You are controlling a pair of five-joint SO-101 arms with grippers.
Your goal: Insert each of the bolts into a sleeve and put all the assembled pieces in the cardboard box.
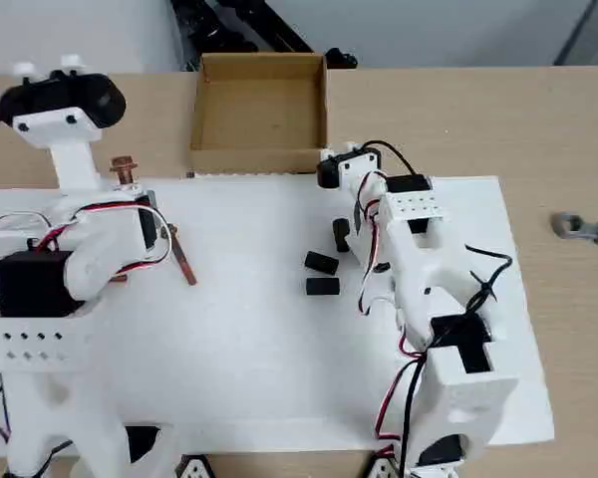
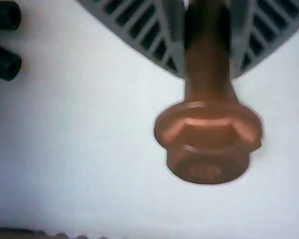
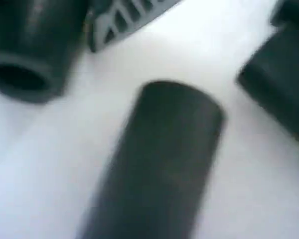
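Observation:
My left gripper (image 1: 167,242) is over the left part of the white mat, shut on a copper bolt (image 1: 184,261). In the left wrist view the bolt (image 2: 207,134) points its hexagonal head at the camera, its shank clamped between grey ribbed fingers (image 2: 139,35). A second copper bolt (image 1: 125,169) lies on the mat beside the left arm. Three black sleeves lie mid-mat: one (image 1: 341,235) right at my right gripper (image 1: 352,231), two more (image 1: 321,262) (image 1: 322,287) just in front of it. The right wrist view has them close up: an open-ended sleeve (image 3: 30,50), a middle sleeve (image 3: 159,164) and a third sleeve (image 3: 279,94).
The open cardboard box (image 1: 261,147) stands at the back, just beyond the white mat (image 1: 239,349). A small metal tool (image 1: 583,229) lies on the wooden table far right. Two sleeves (image 2: 5,40) appear at the edge of the left wrist view.

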